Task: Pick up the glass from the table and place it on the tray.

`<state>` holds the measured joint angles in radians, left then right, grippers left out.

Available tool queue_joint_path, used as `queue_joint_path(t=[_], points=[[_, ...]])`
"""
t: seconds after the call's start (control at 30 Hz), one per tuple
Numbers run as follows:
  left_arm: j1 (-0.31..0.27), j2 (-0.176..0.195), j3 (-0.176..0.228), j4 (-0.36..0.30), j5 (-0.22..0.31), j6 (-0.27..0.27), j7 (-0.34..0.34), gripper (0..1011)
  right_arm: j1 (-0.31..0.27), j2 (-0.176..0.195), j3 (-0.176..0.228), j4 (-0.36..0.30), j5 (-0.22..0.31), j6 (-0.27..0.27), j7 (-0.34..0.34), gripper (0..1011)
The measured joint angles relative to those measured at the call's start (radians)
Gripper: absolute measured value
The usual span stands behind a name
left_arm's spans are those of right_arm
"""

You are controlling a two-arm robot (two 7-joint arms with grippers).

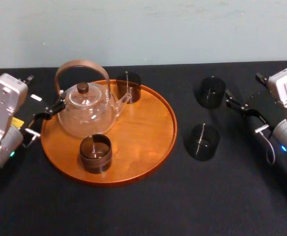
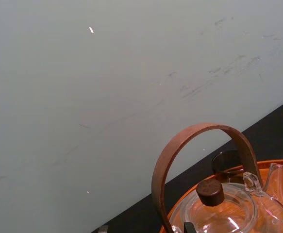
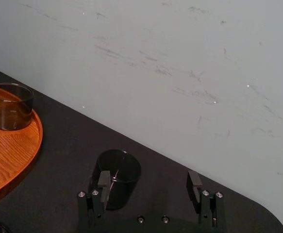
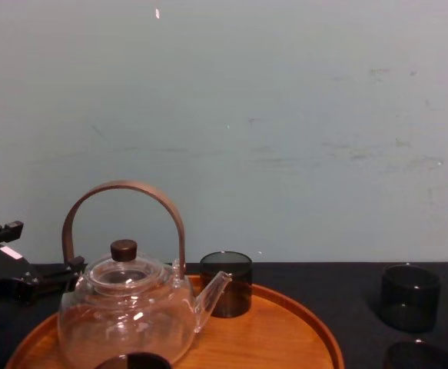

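Head view: two tray glasses (image 1: 96,153) (image 1: 129,87), two table glasses (image 1: 211,92) (image 1: 203,141), one seemingly empty teapot (image 1: 86,115).

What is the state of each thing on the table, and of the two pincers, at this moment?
teapot: upright on the tray, lid on.
front tray glass: upright.
rear tray glass: upright, by the spout.
far table glass: upright on the table, near the right pincer.
near table glass: upright, off the tray.
right pincer: open, holding nothing.
left pincer: beside the teapot, at the tray's left rim.
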<state>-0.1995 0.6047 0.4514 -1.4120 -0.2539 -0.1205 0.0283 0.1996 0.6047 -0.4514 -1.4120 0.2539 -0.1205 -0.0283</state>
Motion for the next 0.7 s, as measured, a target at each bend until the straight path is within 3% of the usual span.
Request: queue_joint_path(t=[0.7], points=[[0.000,0.000,0.000,0.000,0.000,0.000,0.000,1010,0.000,0.000,0.000,0.000,0.000,0.000,0.000,1003]])
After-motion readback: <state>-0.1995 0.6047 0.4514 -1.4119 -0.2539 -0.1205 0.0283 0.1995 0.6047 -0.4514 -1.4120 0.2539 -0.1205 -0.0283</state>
